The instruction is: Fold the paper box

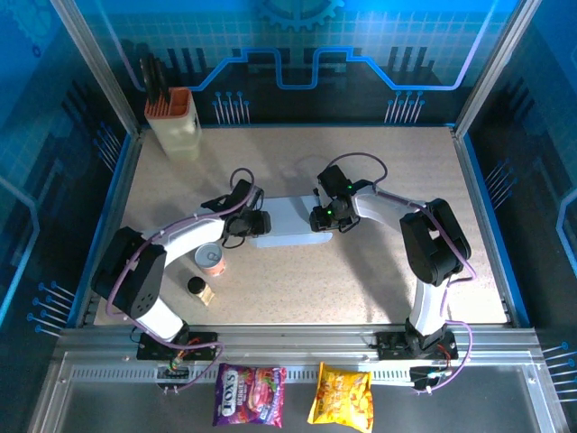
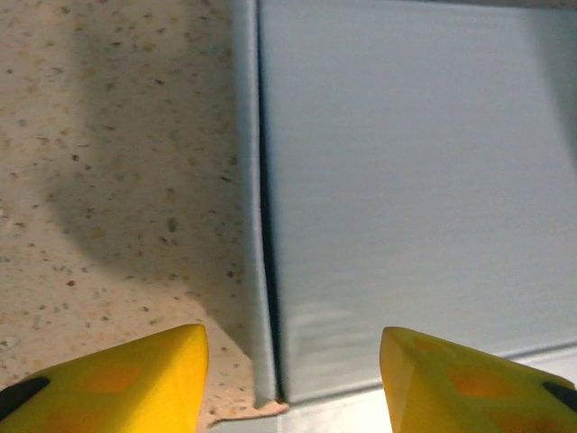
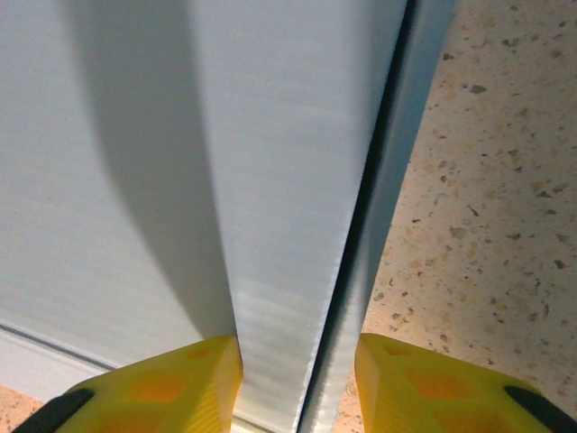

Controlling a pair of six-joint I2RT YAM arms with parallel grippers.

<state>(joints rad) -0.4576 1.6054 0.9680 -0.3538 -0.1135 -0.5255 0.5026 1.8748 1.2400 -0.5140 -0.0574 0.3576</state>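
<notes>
While the right pincer [image 3: 297, 359] sits part open around a paper box [image 3: 126, 180] wall and the left pincer [image 2: 294, 354] straddles another unclenched, a one-sided tug might skew the fold.

Your left arm [image 1: 180, 236] bends at the elbow and reaches forward and inward, and your right arm [image 1: 397, 209] mirrors it from the other side. Your left gripper [image 1: 256, 223] [image 2: 293, 383] sits low with its yellow fingers [image 2: 135, 379] spread wide. Your right gripper [image 1: 318, 219] [image 3: 297, 388] has its fingers [image 3: 171, 388] part open, on either side of a raised wall of the paper box [image 3: 279, 271].
</notes>
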